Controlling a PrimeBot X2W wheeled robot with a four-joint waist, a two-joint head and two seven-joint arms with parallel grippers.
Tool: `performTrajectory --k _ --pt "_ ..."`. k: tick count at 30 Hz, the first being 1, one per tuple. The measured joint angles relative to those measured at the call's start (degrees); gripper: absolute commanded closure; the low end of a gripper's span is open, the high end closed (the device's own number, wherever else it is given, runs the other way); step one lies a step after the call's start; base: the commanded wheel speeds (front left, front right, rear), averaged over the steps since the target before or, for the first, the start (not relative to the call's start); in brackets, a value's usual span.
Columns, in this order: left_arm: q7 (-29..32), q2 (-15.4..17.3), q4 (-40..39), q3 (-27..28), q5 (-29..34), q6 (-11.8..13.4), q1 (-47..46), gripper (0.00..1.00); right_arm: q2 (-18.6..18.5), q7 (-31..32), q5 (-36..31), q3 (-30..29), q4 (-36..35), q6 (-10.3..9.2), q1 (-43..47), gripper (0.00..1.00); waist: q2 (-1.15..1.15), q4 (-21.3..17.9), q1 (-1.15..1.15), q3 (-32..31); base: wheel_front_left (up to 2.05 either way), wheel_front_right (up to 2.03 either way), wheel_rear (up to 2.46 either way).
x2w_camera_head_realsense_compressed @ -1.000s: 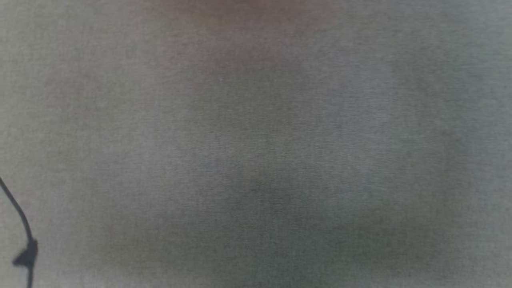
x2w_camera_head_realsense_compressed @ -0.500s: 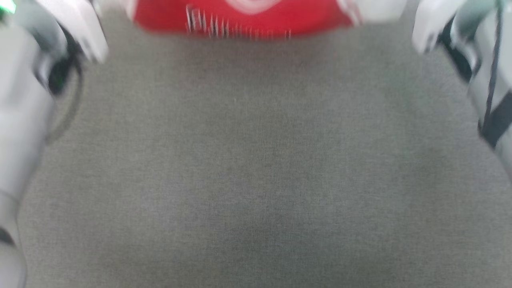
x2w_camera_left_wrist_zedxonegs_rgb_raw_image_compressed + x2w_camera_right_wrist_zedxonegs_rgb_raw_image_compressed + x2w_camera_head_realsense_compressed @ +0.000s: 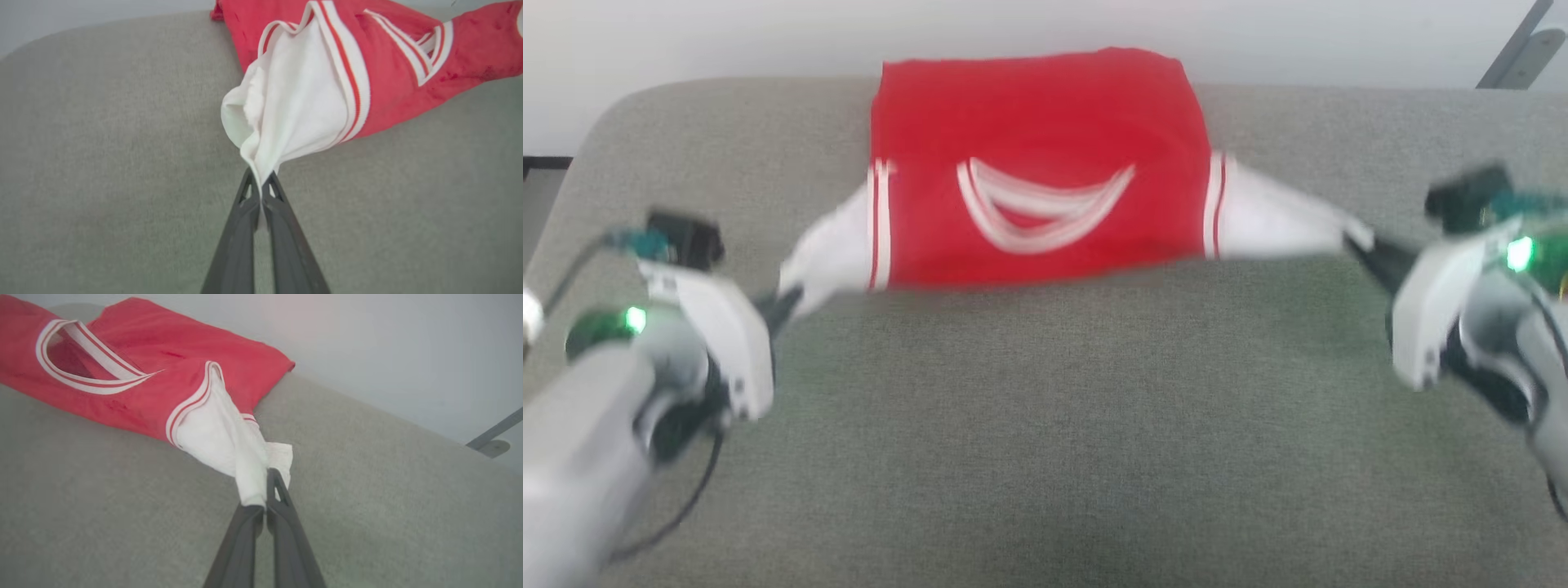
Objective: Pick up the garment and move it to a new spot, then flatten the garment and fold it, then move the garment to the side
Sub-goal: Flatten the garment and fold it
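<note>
Red garment (image 3: 1037, 114) lies at the far edge of the grey fabric surface (image 3: 1045, 425), long axis side to side, collar end toward the near edge. Left gripper (image 3: 260, 183) is clamped on its white left sleeve, and right gripper (image 3: 267, 484) on the right sleeve, both sleeves pulled outward. Pale wall (image 3: 727, 33) stands behind the surface.

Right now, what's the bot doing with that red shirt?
Both arms are handling the red garment on the gray padded surface. The left gripper is shut on the white sleeve end at its side, and the right gripper is shut on the other one, so both sleeves are drawn outward. The body lies folded up, neckline facing up.
</note>
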Motion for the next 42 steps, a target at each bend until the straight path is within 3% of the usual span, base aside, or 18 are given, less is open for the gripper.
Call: performTrajectory --k 12,22,31,33,34,42 --pt "2.01 14.1 -23.61 -2.18 -1.09 11.56 18.56 1.0 -11.09 11.29 7.08 -3.56 -19.19 0.0 20.95 1.0 0.0 -1.17 0.0 0.35 0.0 0.0 0.0" --pt "5.89 18.56 -30.75 -3.66 -2.63 20.18 24.06 1.0 -12.02 20.02 10.38 -9.45 -26.96 0.0 33.18 1.0 0.0 -1.77 0.0 1.47 0.0 0.0 0.0" --pt "4.82 18.06 -32.44 -2.93 -3.96 22.38 25.62 1.0 -9.14 24.17 8.76 -15.59 -29.75 0.01 38.77 1.0 0.0 -2.03 0.0 2.79 0.0 0.0 0.0" --pt "4.26 17.86 -32.78 -2.71 -3.94 22.61 25.69 1.0 -7.93 24.53 7.8 -17.57 -30.02 0.01 39.11 0.17 0.0 -2.01 0.0 2.97 0.0 0.0 0.0" --pt "3.85 17.63 -32.98 -2.46 -4.12 22.7 25.72 1.0 -7.39 24.72 7.49 -18.58 -30.34 0.0 39.22 0.0 0.0 -1.94 0.0 3.03 0.0 0.0 0.0" --pt "3.56 16.56 -34.52 -2.31 -4.06 23.23 25.6 1.0 -3.02 25.88 1.44 -29.18 -35.37 0.0 37.66 0.0 0.0 -0.64 0.0 3.95 0.0 0.0 0.0"
